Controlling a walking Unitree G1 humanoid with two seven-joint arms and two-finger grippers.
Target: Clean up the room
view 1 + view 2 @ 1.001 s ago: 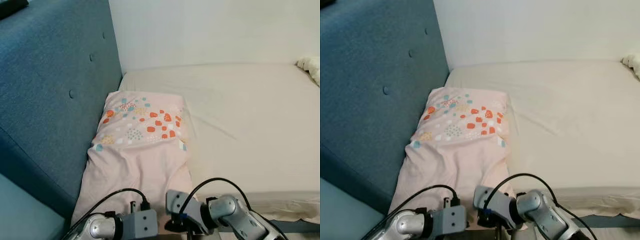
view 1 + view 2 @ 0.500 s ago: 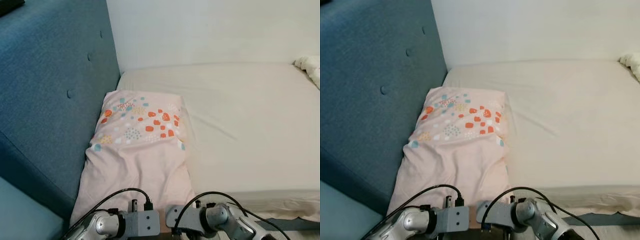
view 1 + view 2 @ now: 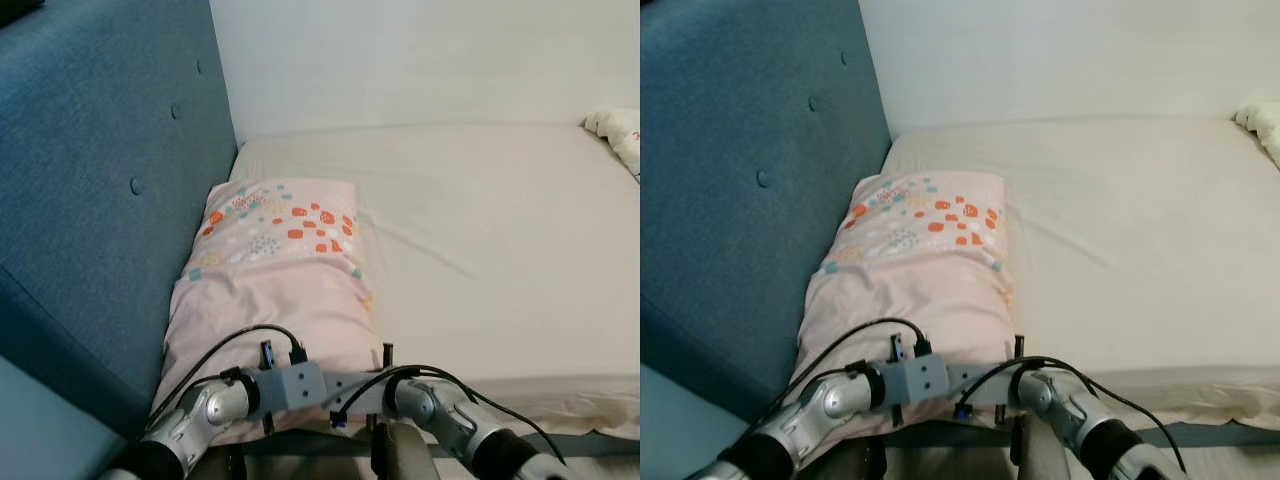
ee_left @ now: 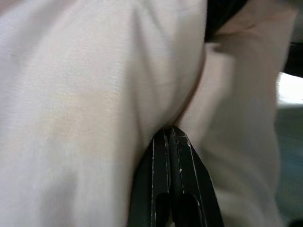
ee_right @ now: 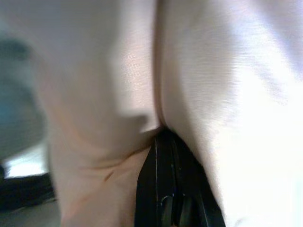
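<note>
Pillow: pink, spotted print, no writing; long axis along the blue headboard. Our left claw and right claw both pinch its near edge.

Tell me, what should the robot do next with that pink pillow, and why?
Probably lift the pillow a little and slide it up toward the headboard. Both the left gripper and right gripper look pinched shut on its near edge, which hangs over the edge of the bed.
</note>
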